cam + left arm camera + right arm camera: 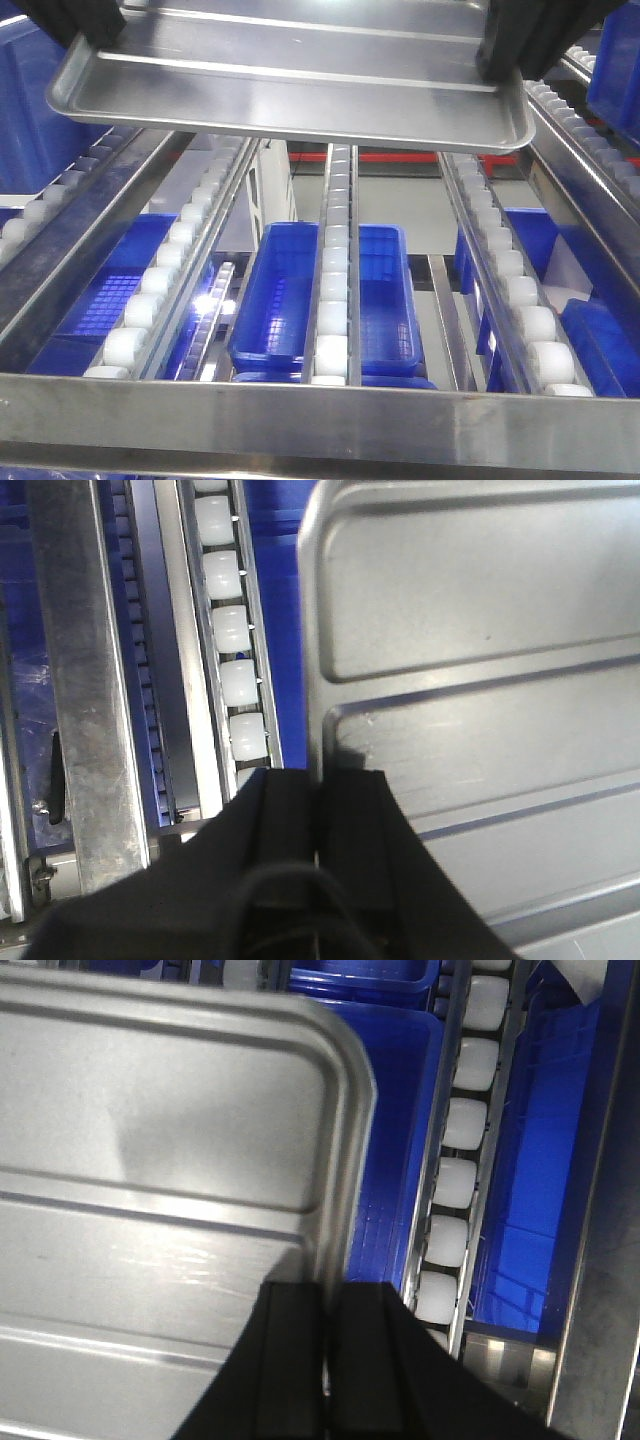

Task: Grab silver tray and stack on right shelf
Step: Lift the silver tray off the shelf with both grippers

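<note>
Silver tray [290, 100] rim clamped in left gripper [320, 785] and right gripper [328, 1298]

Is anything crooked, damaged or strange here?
Nothing is damaged or spilled. The silver tray hangs slightly askew above the shelf, its right end lower in the front view, gripped at both ends by the left gripper and right gripper.

Ribbed silver tray [290, 100], white rollers [333, 318], blue bins [275, 290], a seemingly red stripe [400, 157].
</note>
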